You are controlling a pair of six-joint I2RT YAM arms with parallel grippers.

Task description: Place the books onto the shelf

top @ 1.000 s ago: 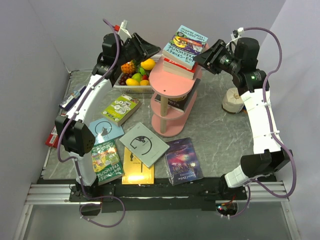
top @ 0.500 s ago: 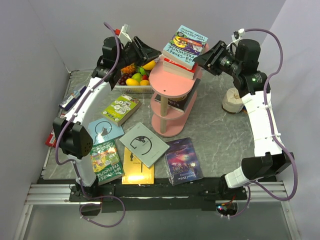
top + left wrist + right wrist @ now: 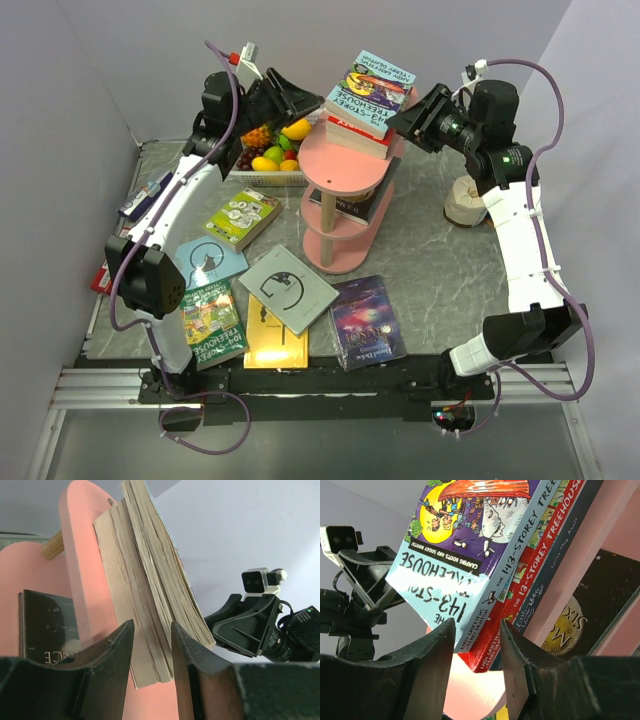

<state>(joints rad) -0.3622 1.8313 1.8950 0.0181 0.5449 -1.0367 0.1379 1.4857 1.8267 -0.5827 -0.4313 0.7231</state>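
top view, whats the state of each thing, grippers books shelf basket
left gripper, open, empty, beside the book stack
right gripper, open, empty, at the stack's other side
book stack, flat on the shelf's top tier, overhanging
dark book, flat on the middle tier
shelf, upright
loose books, about eight flat on the table, some overlapping
fruit basket, holding fruit

This is a robotics lab test cell, not a home. A left arm (image 3: 175, 200) and a right arm (image 3: 520, 230) are bolted by an aluminium rail (image 3: 100, 385) at the near edge of a marble-patterned bench (image 3: 440, 260), with purple cables (image 3: 237, 100) looped along them. Plain grey panels (image 3: 60, 100) wall it in. The goods look like staged props: a white fruit basket (image 3: 262, 178), scattered paperbacks (image 3: 290, 290) and a pink shelf (image 3: 345, 160).
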